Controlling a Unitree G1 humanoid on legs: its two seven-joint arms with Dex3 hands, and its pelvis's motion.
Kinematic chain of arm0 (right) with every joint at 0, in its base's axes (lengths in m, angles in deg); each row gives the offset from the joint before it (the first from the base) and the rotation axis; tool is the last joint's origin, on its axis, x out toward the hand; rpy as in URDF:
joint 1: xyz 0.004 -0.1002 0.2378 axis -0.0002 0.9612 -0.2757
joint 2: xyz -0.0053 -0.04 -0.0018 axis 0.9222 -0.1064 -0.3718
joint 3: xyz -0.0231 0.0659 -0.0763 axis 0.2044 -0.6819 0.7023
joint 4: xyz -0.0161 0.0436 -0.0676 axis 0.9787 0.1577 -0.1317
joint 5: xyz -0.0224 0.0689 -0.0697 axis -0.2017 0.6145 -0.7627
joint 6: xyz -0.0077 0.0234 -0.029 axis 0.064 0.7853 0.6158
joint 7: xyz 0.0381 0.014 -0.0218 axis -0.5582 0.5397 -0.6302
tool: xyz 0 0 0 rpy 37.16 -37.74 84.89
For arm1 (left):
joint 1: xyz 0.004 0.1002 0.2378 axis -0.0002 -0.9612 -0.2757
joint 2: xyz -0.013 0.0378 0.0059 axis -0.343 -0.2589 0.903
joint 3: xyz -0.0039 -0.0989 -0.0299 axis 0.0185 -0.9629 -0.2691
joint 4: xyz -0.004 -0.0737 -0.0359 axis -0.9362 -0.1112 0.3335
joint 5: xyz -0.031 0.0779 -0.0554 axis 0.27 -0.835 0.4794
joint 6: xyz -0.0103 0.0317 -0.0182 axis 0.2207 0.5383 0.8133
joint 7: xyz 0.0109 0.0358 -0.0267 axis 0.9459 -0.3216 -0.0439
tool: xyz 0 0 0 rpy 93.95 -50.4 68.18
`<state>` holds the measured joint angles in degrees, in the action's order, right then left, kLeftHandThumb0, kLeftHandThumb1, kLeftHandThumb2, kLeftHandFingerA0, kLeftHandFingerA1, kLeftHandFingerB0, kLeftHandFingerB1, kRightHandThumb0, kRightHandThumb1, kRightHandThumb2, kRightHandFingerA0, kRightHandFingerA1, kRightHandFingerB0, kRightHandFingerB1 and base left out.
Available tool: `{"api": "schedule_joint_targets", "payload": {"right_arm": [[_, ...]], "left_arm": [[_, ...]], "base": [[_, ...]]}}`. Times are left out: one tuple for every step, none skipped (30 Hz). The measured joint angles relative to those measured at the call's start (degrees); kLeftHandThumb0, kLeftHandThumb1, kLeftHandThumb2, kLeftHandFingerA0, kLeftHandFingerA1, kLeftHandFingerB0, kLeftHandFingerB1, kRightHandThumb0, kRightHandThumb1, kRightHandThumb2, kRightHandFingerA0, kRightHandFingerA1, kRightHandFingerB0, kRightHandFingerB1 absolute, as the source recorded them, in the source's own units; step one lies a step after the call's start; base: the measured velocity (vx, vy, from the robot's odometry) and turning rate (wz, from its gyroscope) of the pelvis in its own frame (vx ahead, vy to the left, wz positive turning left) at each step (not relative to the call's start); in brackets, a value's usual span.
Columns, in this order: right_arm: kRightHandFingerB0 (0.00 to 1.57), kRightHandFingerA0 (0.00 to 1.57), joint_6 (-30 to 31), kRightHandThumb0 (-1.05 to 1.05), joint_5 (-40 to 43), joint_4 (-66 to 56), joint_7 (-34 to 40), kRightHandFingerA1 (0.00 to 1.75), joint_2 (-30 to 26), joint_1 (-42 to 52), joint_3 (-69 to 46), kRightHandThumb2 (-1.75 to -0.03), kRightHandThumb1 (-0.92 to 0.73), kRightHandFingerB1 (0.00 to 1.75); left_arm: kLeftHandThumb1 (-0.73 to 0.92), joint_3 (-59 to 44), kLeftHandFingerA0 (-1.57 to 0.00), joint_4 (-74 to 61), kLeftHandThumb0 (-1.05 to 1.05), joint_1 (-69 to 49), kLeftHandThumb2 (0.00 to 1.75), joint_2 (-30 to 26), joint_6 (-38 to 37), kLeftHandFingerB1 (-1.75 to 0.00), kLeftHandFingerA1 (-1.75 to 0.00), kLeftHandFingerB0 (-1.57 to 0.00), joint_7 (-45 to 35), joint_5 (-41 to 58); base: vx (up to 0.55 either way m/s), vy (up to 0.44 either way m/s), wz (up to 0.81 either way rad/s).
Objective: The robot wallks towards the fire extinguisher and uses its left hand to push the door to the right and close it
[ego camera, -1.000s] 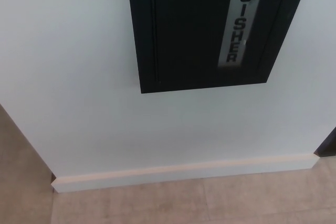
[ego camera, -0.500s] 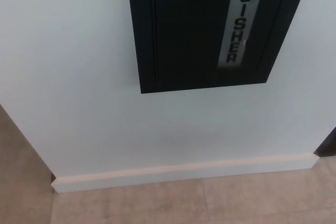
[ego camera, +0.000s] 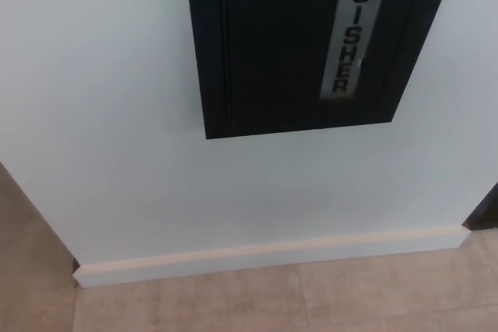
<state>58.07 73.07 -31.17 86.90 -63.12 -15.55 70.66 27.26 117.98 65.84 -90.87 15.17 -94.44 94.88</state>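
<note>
A plain white wall (ego camera: 117, 114) meets a tan tiled floor (ego camera: 272, 301) along a pale baseboard (ego camera: 264, 253). The black fire extinguisher cabinet door (ego camera: 288, 44) with its silver letter strip (ego camera: 346, 29) sits high on the wall. No robot hand shows.

We see soft, even daylight across the white wall (ego camera: 117, 114) — no hard shadows, only a faint grey falloff toward the lower right — while the black cabinet door (ego camera: 272, 52) reads nearly featureless, its silver label (ego camera: 354, 29) slightly glaring and the whole frame mildly blurred.
</note>
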Motion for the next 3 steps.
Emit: {"api": "schedule_joint_targets", "payload": {"right_arm": [[0.21, 0.28, 0.03, -0.63, 0.0, -0.02, 0.0, 0.62, 0.0, -0.04, 0.03, -0.78, -0.4, 0.48], [0.21, 0.29, 0.05, -0.63, -0.01, -0.04, 0.0, 0.63, 0.0, -0.08, 0.07, -0.78, -0.4, 0.49], [0.21, 0.29, 0.07, -0.63, -0.03, -0.1, 0.0, 0.63, -0.01, -0.15, 0.12, -0.78, -0.4, 0.49]], "left_arm": [[0.53, -0.01, -0.51, 0.08, -0.49, 0.11, 0.56, 0.0, 0.03, -0.38, -0.57, -0.37, 0.08, -0.07], [0.54, -0.01, -0.5, 0.12, -0.48, 0.13, 0.56, 0.0, 0.04, -0.38, -0.55, -0.37, 0.15, -0.11], [0.54, -0.01, -0.5, 0.16, -0.48, 0.17, 0.56, 0.01, 0.04, -0.38, -0.55, -0.37, 0.23, -0.14]], "base": [[0.0, 0.0, 0.0], [0.0, 0.0, 0.0], [0.0, 0.0, 0.0]]}}
